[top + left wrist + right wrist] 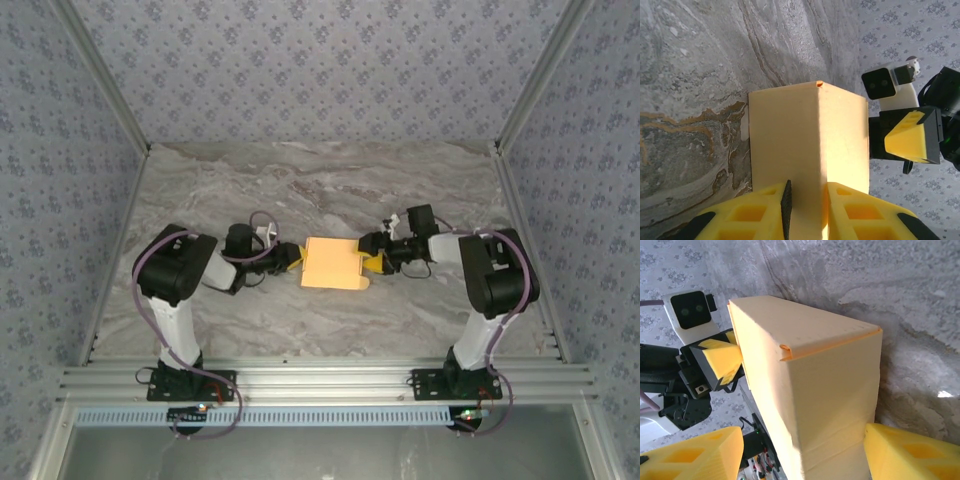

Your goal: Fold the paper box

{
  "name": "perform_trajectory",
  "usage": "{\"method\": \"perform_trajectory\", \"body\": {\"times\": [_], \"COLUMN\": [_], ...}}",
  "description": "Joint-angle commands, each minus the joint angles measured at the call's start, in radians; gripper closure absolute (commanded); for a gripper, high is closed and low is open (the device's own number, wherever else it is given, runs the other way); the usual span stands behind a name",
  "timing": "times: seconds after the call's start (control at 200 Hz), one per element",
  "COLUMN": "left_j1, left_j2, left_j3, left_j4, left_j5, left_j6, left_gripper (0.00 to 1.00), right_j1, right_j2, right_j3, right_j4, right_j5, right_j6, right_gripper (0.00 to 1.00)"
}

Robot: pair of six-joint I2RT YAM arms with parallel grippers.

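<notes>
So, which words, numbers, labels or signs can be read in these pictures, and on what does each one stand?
None can be read.
The paper box is plain orange-yellow card, with no print on the faces that show.
The yellow fingers carry no marking.
The wallpaper bears a small flower pattern, not letters.

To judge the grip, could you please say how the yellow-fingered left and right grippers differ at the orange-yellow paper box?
The left gripper pinches the orange-yellow paper box, jaws narrow; the right gripper straddles it, jaws wide. The former takes its left end, the latter its right. Both have yellow fingers.
</notes>
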Motion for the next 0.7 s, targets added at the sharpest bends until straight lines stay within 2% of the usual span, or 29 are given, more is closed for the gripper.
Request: {"method": "perform_trajectory", "body": {"times": [0.0,0.155,0.34,0.695], "left_j1": [-0.002,-0.002,0.029,0.074], "left_j2": [0.046,0.065,0.106,0.110], "left_j3": [-0.029,-0.030,-0.056,-0.075], "left_j4": [-0.029,0.001,0.103,0.088], "left_j5": [-0.009,-0.008,-0.001,0.005], "left_j6": [-0.011,-0.027,-0.076,-0.050], "left_gripper": [0.76,0.78,0.80,0.80], "right_j1": [0.046,0.070,0.049,0.027], "right_j2": [0.024,0.039,0.017,-0.006], "right_j3": [-0.005,-0.013,-0.038,-0.058], "right_j4": [0.081,0.140,0.117,0.081], "right_j5": [-0.031,-0.012,0.017,0.024], "right_j6": [0.071,0.135,0.133,0.115], "right_gripper": [0.34,0.33,0.32,0.31]}}
